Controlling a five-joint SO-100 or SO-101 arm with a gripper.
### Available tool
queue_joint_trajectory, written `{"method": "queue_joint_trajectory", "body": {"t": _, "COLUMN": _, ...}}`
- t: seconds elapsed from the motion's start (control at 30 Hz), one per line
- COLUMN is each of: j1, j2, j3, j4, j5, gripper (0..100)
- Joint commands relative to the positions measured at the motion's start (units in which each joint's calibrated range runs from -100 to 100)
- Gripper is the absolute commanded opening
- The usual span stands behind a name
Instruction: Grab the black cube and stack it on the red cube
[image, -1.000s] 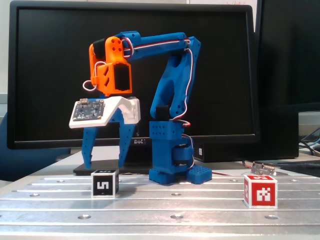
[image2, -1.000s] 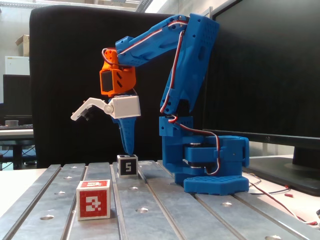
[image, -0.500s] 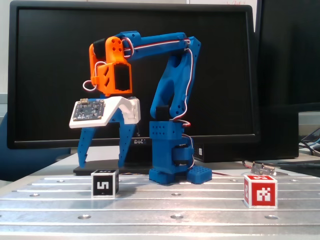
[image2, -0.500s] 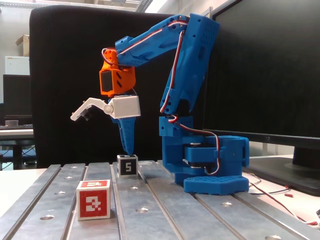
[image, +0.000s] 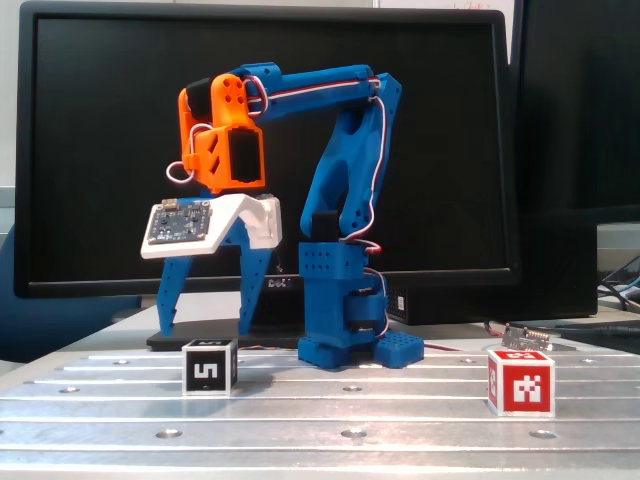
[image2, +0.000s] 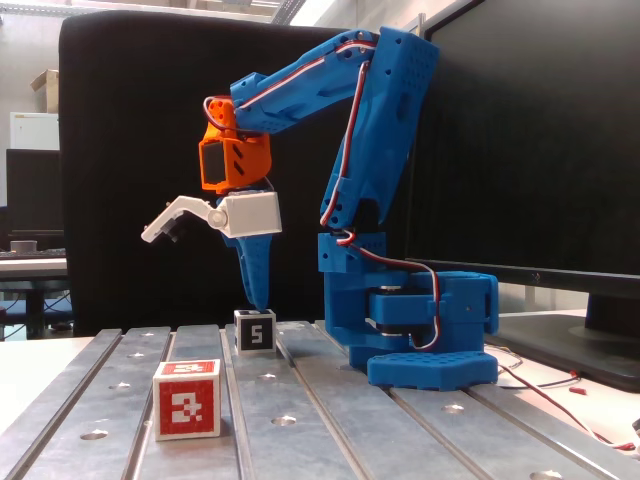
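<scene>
Over the last second we saw the gripper spread its two blue fingers a little wider, then barely move. It hung with jaws open and empty, tips pointing down just above and slightly behind the black cube. We judged the opening was set to straddle the cube, so the grasp itself had not begun; a short descent remained before closing.

The black cube sat on the metal table, well apart from the red cube, which stood alone far to the right in that front view. In the side view the red cube lay nearer the camera. The table was grooved aluminium with holes. Behind the arm stood a dark monitor.
</scene>
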Motion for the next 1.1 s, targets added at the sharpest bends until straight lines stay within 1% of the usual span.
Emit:
{"method": "queue_joint_trajectory", "body": {"t": 0.0, "j1": 0.1, "j2": -0.1, "j3": -0.2, "j4": -0.7, "j5": 0.3, "gripper": 27}}
{"method": "queue_joint_trajectory", "body": {"t": 0.27, "j1": 0.1, "j2": -0.9, "j3": 4.8, "j4": -5.1, "j5": 0.3, "gripper": 28}}
{"method": "queue_joint_trajectory", "body": {"t": 0.43, "j1": 0.1, "j2": -0.2, "j3": 5.1, "j4": -6.3, "j5": 0.3, "gripper": 28}}
{"method": "queue_joint_trajectory", "body": {"t": 0.7, "j1": 0.1, "j2": -0.2, "j3": 10.4, "j4": -12.5, "j5": 0.3, "gripper": 28}}
{"method": "queue_joint_trajectory", "body": {"t": 1.07, "j1": 0.1, "j2": -0.1, "j3": 12.8, "j4": -14.9, "j5": 0.3, "gripper": 27}}
